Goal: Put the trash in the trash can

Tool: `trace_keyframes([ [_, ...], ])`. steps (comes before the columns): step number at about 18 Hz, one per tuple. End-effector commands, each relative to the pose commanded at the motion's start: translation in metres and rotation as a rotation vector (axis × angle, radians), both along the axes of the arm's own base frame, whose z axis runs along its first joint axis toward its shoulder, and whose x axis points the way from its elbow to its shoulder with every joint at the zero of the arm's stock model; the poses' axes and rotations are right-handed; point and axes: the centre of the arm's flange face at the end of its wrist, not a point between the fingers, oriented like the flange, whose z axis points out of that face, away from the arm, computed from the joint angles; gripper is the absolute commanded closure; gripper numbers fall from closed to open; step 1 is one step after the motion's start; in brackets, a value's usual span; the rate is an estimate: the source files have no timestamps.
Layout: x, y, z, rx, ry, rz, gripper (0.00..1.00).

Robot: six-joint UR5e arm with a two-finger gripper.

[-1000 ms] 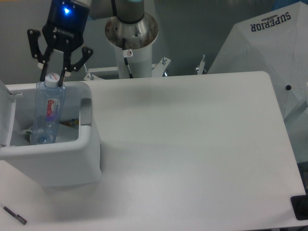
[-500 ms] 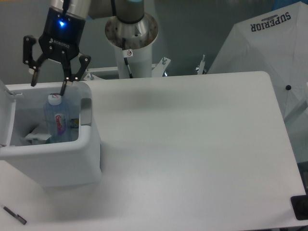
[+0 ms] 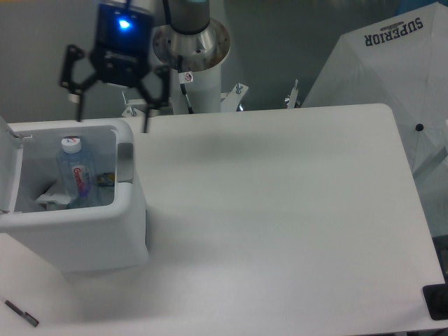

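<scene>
Gripper (image 3: pixel 112 115) is spread wide and empty, fingers apart with nothing between them, and has lifted up and shifted right since half a second ago, when it hung directly over the bin. Bottle (image 3: pixel 75 175) was pinched at the cap a second ago; now it is released and sits inside the trash can (image 3: pixel 105 238), below and left of the gripper, standing nearly upright and leaning a little. Clear plastic, white cap on top, red-white label facing the camera. A crumpled white piece, probably the pouch (image 3: pixel 50 199), lies beside the bottle at the bin bottom, lower left of the gripper; too small to confirm a barcode. Lid (image 3: pixel 8 168) stands open at the bin's far left. Judging by this, both items are in and the task looks essentially done.
</scene>
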Motion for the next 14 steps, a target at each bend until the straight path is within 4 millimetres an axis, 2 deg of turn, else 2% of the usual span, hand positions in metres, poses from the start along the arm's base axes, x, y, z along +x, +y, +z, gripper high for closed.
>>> trace_keyframes([
  [3,-0.044,-0.025,-0.010,-0.031,0.005,0.105,0.00],
  [6,-0.069,-0.035,-0.022,-0.097,0.075,0.083,0.00],
  [8,-0.076,-0.040,-0.031,-0.177,0.147,0.051,0.00],
  [11,-0.084,-0.046,-0.057,-0.306,0.213,0.012,0.00],
  [14,-0.086,-0.048,-0.059,-0.339,0.227,0.021,0.00],
])
